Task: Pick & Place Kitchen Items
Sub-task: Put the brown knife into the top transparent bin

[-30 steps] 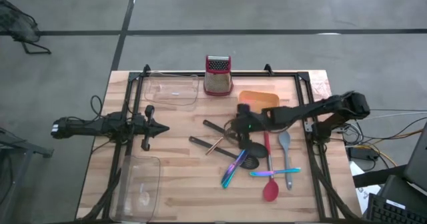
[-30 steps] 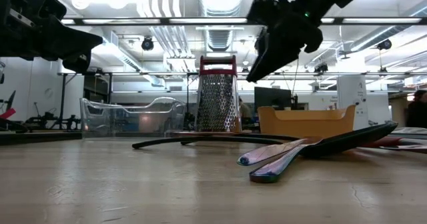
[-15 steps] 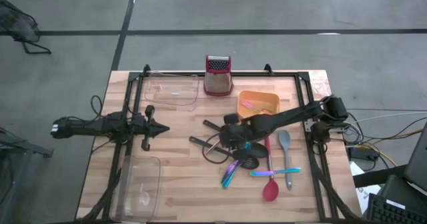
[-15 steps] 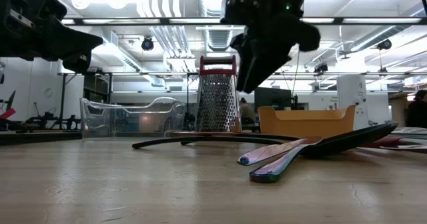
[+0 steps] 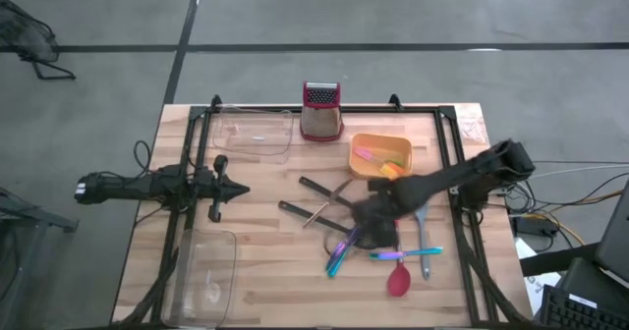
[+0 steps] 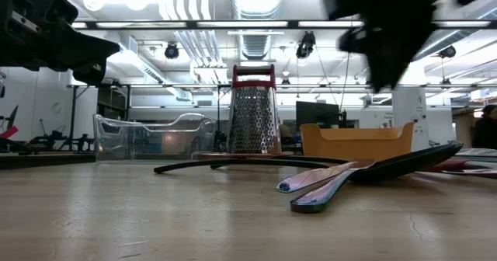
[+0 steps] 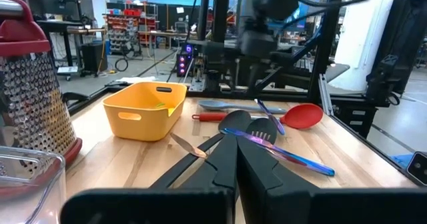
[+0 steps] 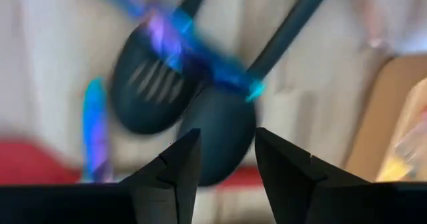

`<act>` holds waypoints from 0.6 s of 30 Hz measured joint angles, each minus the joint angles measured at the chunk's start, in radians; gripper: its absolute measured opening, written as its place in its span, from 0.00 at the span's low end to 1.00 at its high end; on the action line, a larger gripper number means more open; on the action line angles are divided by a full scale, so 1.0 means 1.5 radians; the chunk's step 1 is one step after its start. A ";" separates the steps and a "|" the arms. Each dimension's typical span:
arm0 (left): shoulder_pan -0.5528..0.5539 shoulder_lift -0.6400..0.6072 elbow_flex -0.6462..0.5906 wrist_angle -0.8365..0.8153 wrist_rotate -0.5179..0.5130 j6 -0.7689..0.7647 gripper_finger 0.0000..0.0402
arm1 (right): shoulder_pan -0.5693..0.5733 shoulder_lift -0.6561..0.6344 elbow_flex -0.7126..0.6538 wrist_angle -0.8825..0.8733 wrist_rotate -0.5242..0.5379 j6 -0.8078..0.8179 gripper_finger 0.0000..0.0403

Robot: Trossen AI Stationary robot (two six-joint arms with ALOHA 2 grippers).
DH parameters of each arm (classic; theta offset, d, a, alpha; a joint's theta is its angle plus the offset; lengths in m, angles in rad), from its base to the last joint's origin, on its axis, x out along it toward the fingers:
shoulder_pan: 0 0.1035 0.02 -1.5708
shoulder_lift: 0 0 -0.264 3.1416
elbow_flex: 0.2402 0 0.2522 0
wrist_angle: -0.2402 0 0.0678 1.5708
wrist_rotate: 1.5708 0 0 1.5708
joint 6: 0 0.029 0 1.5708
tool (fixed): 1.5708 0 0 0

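Hovering with fingers spread over the dark spoon [image 8: 217, 141] mid-table, right gripper [image 8: 223, 159] should drop squarely astride its handle before pinching; left gripper [image 7: 235, 159] pressed together, idle near the table's left edge [image 5: 147, 232].

Motion-blurred right gripper [image 5: 374, 215] over utensils

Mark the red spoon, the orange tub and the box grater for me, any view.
red spoon [image 5: 398, 282]: high view, on its bowl.
orange tub [image 7: 141, 121]: left wrist view, on its near side wall.
box grater [image 6: 253, 120]: low view, on its steel grating face.
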 joint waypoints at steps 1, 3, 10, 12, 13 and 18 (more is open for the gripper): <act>0.000 0.000 0.000 0.000 0.000 0.000 0.01 | 0.017 -0.008 -0.008 -0.010 -0.004 0.015 0.36; 0.000 0.000 0.000 0.000 0.000 0.000 0.01 | 0.045 -0.023 -0.026 -0.025 -0.005 0.047 0.38; 0.000 0.000 0.000 0.000 0.000 0.000 0.01 | 0.106 -0.082 -0.084 -0.026 0.015 0.163 0.43; 0.000 0.000 0.000 0.000 0.000 0.000 0.01 | 0.115 -0.100 -0.104 -0.027 0.031 0.191 0.45; 0.000 0.000 0.000 0.000 0.000 0.000 0.01 | 0.116 -0.111 -0.114 -0.026 0.034 0.203 0.45; 0.000 0.000 0.000 0.000 0.000 0.000 0.01 | 0.128 -0.149 -0.164 -0.026 0.023 0.264 0.48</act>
